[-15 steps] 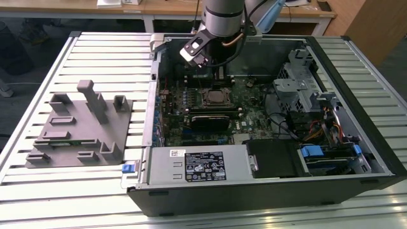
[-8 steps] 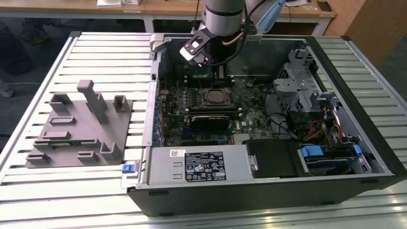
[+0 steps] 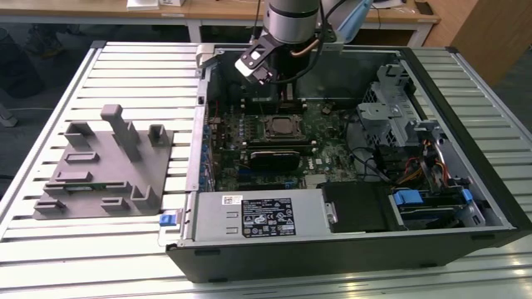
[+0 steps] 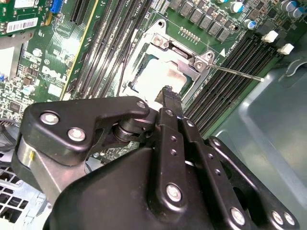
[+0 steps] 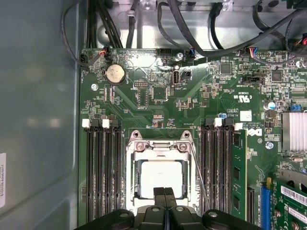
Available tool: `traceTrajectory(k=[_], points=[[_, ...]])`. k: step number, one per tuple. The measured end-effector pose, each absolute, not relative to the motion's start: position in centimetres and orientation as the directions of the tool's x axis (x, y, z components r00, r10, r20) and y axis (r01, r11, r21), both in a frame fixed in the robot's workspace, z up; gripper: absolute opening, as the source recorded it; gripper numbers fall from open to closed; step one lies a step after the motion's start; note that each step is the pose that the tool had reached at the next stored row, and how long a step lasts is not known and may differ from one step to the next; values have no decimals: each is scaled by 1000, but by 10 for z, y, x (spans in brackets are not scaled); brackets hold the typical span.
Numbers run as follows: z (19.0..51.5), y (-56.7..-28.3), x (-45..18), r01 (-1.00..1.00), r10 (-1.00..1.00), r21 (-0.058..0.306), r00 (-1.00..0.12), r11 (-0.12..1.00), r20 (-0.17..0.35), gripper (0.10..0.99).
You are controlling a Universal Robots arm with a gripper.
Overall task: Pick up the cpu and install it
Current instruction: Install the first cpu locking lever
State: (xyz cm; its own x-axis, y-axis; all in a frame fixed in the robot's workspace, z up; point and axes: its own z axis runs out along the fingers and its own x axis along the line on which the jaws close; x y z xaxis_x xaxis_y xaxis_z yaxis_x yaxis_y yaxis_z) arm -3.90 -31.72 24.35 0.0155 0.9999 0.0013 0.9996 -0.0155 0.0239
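The cpu (image 5: 160, 175), a pale silvery square, lies inside the metal socket frame (image 5: 160, 143) on the green motherboard; it also shows in the second wrist view (image 4: 160, 76) and in the exterior view (image 3: 283, 126). My gripper (image 5: 164, 192) hangs just above the cpu's edge, its two black fingers pressed together with nothing between them. The second wrist view shows the same black fingertips (image 4: 169, 96) over the socket. Whether they touch the chip I cannot tell. A thin lever rod (image 5: 199, 177) slants beside the socket.
The open computer case (image 3: 490, 205) lies on a slatted table. A green memory stick (image 5: 238, 167) stands in a slot beside the socket. A grey fixture block (image 3: 104, 168) sits on the exterior view's left. Cables (image 5: 192, 28), a drive cage (image 3: 399, 106) and the power supply (image 3: 258, 215) crowd the case.
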Motion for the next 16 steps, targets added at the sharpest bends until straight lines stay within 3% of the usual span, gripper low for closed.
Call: traceTrajectory(k=[16], points=[[248, -317, -39, 1000, 1000, 24, 15, -15, 1, 106]])
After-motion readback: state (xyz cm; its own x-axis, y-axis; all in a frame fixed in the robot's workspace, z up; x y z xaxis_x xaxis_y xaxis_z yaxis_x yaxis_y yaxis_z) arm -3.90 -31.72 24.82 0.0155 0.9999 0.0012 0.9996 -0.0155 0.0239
